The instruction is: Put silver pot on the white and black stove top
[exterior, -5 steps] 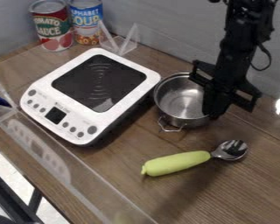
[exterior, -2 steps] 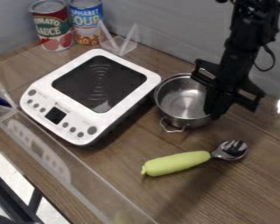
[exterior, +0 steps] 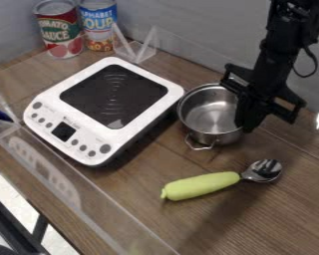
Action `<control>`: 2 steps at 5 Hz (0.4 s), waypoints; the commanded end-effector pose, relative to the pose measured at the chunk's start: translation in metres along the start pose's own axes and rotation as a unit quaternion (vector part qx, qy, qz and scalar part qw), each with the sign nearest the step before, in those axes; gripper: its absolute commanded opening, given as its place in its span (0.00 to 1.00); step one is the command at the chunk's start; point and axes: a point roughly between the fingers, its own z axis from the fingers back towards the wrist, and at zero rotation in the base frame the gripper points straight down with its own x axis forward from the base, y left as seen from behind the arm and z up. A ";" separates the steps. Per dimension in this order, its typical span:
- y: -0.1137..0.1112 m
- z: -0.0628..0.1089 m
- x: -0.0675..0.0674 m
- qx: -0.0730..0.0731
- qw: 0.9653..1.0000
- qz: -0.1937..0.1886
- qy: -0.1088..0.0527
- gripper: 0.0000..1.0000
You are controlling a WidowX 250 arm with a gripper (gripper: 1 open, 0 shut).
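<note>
- The brown wooden table (exterior: 69, 214) carried everything.
- The flat square white and black stove top (exterior: 104, 107) served as landmark, lying on the table.
- The black robot gripper (exterior: 245, 124) hung right of the stove top, pointing down, jaws narrowed onto the pot's right rim.
- The small round shiny silver pot (exterior: 210, 112) stood just right of the stove top, on the table.
- 2 labelled tin cans (exterior: 77, 28) stood behind the stove top.
- A spoon with a yellow-green handle (exterior: 218, 181) lay in front of the pot, right of the stove top.
</note>
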 end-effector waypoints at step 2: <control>0.003 0.017 0.015 0.015 0.999 -0.003 -0.036 0.00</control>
